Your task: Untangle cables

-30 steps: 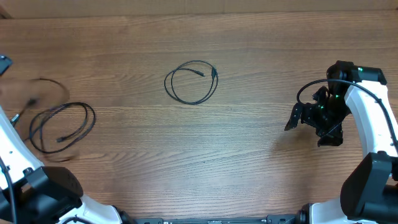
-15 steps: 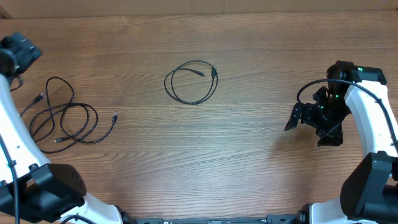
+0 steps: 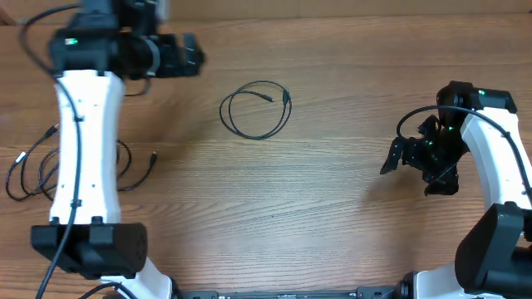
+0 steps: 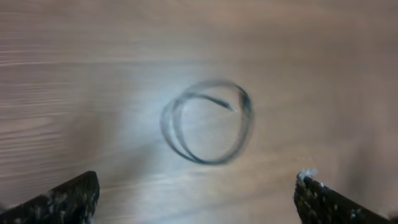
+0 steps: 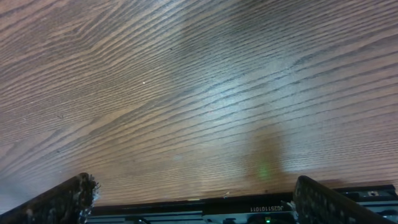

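Left gripper (image 3: 195,56) sits high at the far side of the table (image 3: 332,216), jaws spread wide and nothing between them. The left wrist view confirms it: both fingers at the frame's lower corners, bare wood between, though the picture is smeared. Right gripper (image 3: 392,158) is over on the right, well apart from any cord, jaws also wide. Its own camera shows only wood grain between the fingers, so it is empty-handed too.

Out from the left gripper, the nearest cord is the coiled cable (image 3: 287,104), lying alone near the middle of the table. It is a tidy double loop with its plug ends tucked in at the upper right, touching nothing else. The left wrist camera looks straight at it (image 4: 246,106), blurred but plainly a ring on its own. By my reading that one is done, or close to it — free of the rest and set apart.

Further out, by the left edge, lies the loose bundle (image 3: 126,166). Thin black strands loop over each other on both sides of the left arm (image 3: 79,149), which covers the middle of the heap. One plug end trails out to the right, and a pale tip shows at the far left. How many cords are in there, and whether they truly cross or just overlap, I can't tell.

So the job looks partway through — one cable separated, the left-hand heap left to sort, and neither gripper has a hold on anything.
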Motion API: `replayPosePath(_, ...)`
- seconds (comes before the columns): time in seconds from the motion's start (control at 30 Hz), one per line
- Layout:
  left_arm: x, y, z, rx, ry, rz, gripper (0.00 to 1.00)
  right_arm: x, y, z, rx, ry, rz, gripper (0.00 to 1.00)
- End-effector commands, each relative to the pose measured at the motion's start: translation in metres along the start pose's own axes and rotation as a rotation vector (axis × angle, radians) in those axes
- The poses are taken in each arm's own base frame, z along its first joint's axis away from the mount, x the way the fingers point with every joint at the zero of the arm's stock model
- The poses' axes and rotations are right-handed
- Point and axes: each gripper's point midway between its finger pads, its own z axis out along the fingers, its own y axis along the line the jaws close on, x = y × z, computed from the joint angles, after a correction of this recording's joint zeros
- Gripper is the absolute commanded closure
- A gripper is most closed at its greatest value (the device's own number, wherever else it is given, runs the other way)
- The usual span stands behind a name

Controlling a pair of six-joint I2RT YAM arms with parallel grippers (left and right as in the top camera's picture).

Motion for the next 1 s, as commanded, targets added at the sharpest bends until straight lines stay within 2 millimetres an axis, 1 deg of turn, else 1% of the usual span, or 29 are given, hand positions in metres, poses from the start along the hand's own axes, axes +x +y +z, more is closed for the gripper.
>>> replayPosePath(0.0, 0.022, -0.037, 0.005, 0.057, 0.082, 0.092, 0.00, -0.002, 0.005, -0.007, -0.027, -0.026, -0.006, 0.00)
replayPosePath(0.07, 0.042, -0.054, 0.007, 0.081, 0.155, 0.110, 0.01, -0.002, 0.005, -0.007, -0.027, -0.026, -0.006, 0.00)
replayPosePath(0.17, 0.072, -0.062, 0.006, 0.058, 0.270, 0.113, 0.00, -0.002, 0.005, -0.007, -0.027, -0.026, -0.006, 0.00)
replayPosePath(0.2, 0.084, -0.062, 0.003, 0.039, 0.320, 0.086, 0.00, -0.002, 0.005, -0.007, -0.027, -0.026, -0.006, 0.00)
replayPosePath(0.27, 0.111, -0.054, -0.006, -0.050, 0.431, -0.017, 0.00, -0.002, 0.005, -0.007, -0.027, -0.026, -0.006, 0.00)
replayPosePath(0.3, 0.120, -0.049, -0.010, -0.092, 0.470, -0.047, 0.00, -0.002, 0.005, -0.007, -0.027, -0.026, -0.006, 0.00)
replayPosePath(0.33, 0.124, -0.046, -0.012, -0.125, 0.482, -0.064, 0.02, -0.002, 0.005, -0.007, -0.027, -0.026, -0.006, 0.00)
replayPosePath(0.43, 0.132, -0.058, -0.017, -0.098, 0.487, -0.050, 0.01, -0.002, 0.005, -0.007, -0.027, -0.025, -0.006, 0.00)
replayPosePath(0.53, 0.143, -0.072, -0.027, -0.079, 0.486, -0.020, 0.00, 0.000, 0.004, -0.007, -0.026, -0.019, -0.004, 0.00)
replayPosePath(0.63, 0.166, -0.082, -0.043, -0.089, 0.485, 0.019, 0.00, 0.000, 0.004, -0.007, -0.026, -0.019, -0.004, 0.00)
replayPosePath(0.73, 0.183, -0.077, -0.058, -0.176, 0.454, 0.006, 0.00, -0.001, 0.004, -0.007, -0.026, -0.020, -0.005, 0.00)
replayPosePath(0.8, 0.188, -0.063, -0.069, -0.302, 0.376, -0.001, 0.01, -0.001, 0.004, -0.007, -0.026, -0.023, -0.005, 0.00)
replayPosePath(0.87, 0.184, -0.051, -0.075, -0.408, 0.266, 0.052, 0.01, -0.002, 0.005, -0.007, -0.027, -0.026, -0.006, 0.00)
replayPosePath(0.93, 0.176, -0.049, -0.073, -0.443, 0.174, 0.102, 0.00, -0.003, 0.005, -0.007, -0.028, -0.029, -0.007, 0.00)
replayPosePath(0.97, 0.170, -0.051, -0.068, -0.445, 0.124, 0.119, 0.00, -0.003, 0.005, -0.007, -0.028, -0.030, -0.007, 0.00)
